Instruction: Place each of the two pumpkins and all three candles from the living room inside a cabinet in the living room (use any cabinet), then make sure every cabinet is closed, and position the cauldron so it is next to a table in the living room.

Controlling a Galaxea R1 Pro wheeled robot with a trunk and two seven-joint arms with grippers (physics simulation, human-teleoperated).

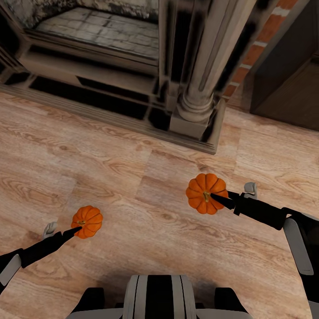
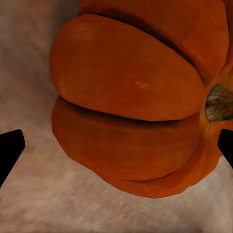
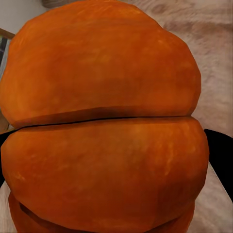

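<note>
Both arms reach forward, low over the wooden floor (image 1: 133, 177) in front of the fireplace (image 1: 110, 66). The left gripper (image 1: 76, 229) is open at a ribbed orange pumpkin (image 1: 87, 221). The right gripper (image 1: 217, 198) holds the second pumpkin (image 1: 204, 191), its stem upward.

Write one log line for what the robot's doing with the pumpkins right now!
scene: wood floor by fireplace | left gripper: at left pumpkin, open | right gripper: at right pumpkin, grip unclear
</note>
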